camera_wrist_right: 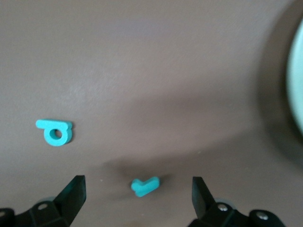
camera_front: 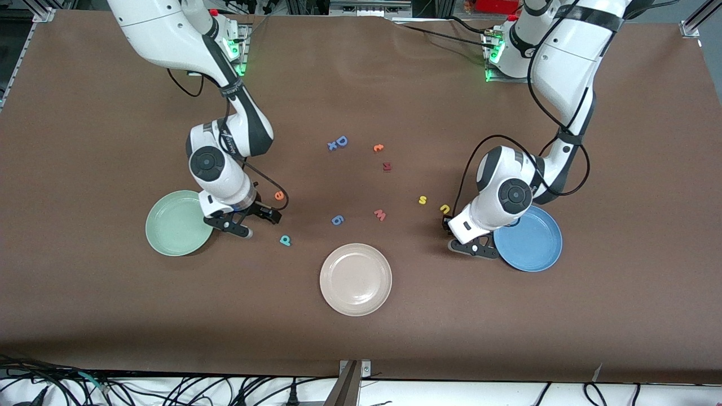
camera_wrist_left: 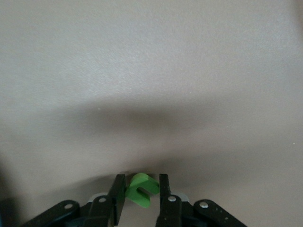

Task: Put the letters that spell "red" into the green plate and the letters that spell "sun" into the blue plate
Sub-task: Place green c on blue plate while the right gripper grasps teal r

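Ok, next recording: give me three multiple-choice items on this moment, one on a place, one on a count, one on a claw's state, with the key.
1. Where is the orange "e"?
A. In the green plate
B. On the table beside the right arm's wrist
C. In the beige-white plate

2. How many plates are on the table?
A. Two
B. Three
C. Four

3. What is the left claw doing?
A. Shut on the green "n"
B. Wide open over the blue plate
C. Holding the yellow "s"

Key:
1 B: the "e" lies on the brown cloth, outside the green plate.
2 B: green, beige-white and blue plates show in the front view.
3 A: the left wrist view shows both fingers pinching the green letter; the right claw stands open over the teal "r".
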